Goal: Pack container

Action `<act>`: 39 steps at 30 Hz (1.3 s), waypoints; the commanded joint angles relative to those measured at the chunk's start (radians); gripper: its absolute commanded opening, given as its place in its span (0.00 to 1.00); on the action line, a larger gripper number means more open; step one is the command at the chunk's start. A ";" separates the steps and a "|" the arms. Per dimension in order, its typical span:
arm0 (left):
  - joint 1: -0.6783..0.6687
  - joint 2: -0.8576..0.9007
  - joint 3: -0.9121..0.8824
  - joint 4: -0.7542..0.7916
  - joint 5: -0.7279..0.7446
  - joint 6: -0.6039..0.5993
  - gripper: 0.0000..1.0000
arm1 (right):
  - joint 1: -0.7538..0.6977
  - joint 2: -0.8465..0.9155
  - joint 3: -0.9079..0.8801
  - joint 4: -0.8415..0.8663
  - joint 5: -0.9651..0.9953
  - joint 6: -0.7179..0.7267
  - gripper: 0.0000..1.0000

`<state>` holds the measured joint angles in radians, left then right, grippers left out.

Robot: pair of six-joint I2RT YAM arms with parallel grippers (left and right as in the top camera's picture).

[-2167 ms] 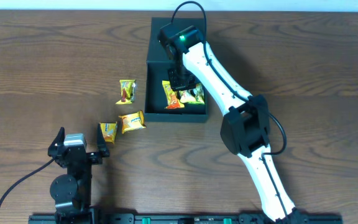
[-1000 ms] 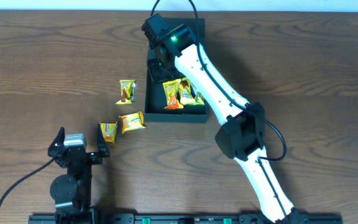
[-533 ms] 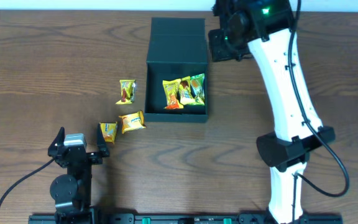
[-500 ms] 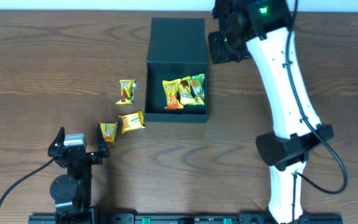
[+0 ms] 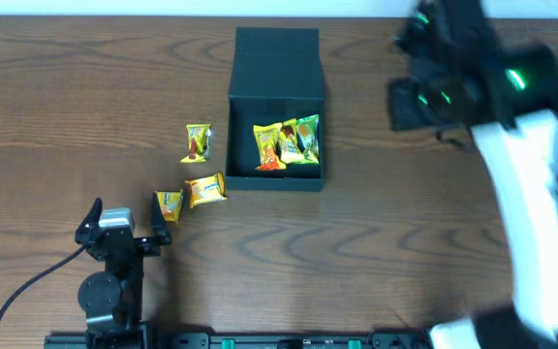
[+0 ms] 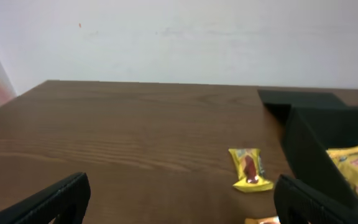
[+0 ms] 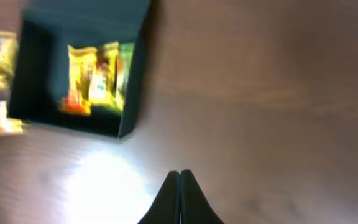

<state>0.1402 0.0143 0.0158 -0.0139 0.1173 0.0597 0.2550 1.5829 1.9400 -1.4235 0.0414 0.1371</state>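
Starting leftmost, my left jaws hang spread wide and empty, near the small yellow foil snack packet (image 5: 169, 206) and the small orange foil snack packet (image 5: 205, 189), which lie just beside each other. Closing there would meet only air, well above both. Next, the lone yellow foil packet with a red print (image 5: 198, 142) lies near the left wall of the dark teal-green square rigid container (image 5: 243, 136). That box sits mid-way along the brown wooden worktop (image 5: 66, 97), its flap lid (image 5: 277, 58) open behind and three bright packets (image 5: 286, 143) inside. A jaw dropping there could shove the box. Rightmost, my right jaws are pressed together on nothing, well clear of the box. Descending like that, they would only push a packet.
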 commanded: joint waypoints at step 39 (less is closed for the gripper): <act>-0.001 0.885 0.736 -0.406 0.257 -0.295 0.96 | -0.051 -0.718 -0.719 0.170 0.127 -0.090 0.99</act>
<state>0.1402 0.7933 0.6430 -0.3866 0.4282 -0.3229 0.2047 0.8665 1.2263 -1.2518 0.1516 0.0624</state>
